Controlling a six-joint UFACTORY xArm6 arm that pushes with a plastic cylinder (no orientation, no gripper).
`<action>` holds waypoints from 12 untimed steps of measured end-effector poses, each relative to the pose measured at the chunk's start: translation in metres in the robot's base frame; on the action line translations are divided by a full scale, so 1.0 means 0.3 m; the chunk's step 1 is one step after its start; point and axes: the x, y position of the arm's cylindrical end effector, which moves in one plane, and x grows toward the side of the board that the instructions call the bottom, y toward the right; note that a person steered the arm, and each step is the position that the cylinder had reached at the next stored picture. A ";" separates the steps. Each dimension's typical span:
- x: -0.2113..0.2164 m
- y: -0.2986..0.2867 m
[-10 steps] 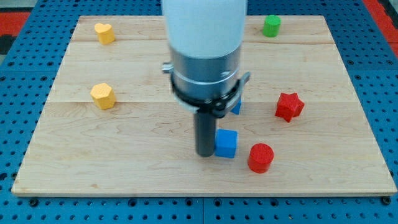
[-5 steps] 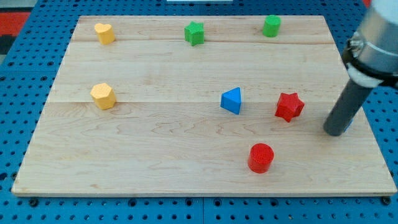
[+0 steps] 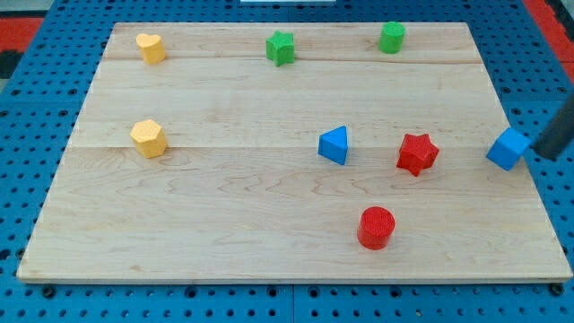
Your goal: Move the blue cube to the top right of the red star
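The blue cube (image 3: 508, 149) sits near the board's right edge, to the right of the red star (image 3: 417, 153) and about level with it. Only the lower end of my dark rod shows, at the view's right edge. My tip (image 3: 545, 154) is just to the right of the blue cube, off the board's edge. I cannot tell whether it touches the cube.
A blue triangular block (image 3: 334, 144) lies left of the red star. A red cylinder (image 3: 376, 227) is below it. A green star (image 3: 281, 47) and a green cylinder (image 3: 391, 37) are at the top. Two yellow blocks (image 3: 151, 47) (image 3: 148, 138) are at the left. The wooden board (image 3: 224, 224) holds them all.
The rod swept from the board's middle to the right edge. The blue cube went from beside the red cylinder to the right of the red star. The rod has drawn mostly out of view.
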 end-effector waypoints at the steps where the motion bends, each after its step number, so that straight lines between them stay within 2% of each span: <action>1: -0.006 -0.218; 2: 0.068 -0.167; 3: 0.193 -0.268; 4: 0.139 -0.370; 5: 0.087 -0.325; 6: 0.159 -0.283; 7: 0.084 -0.222; 8: -0.056 -0.214; 9: -0.092 -0.249; 12: -0.064 -0.217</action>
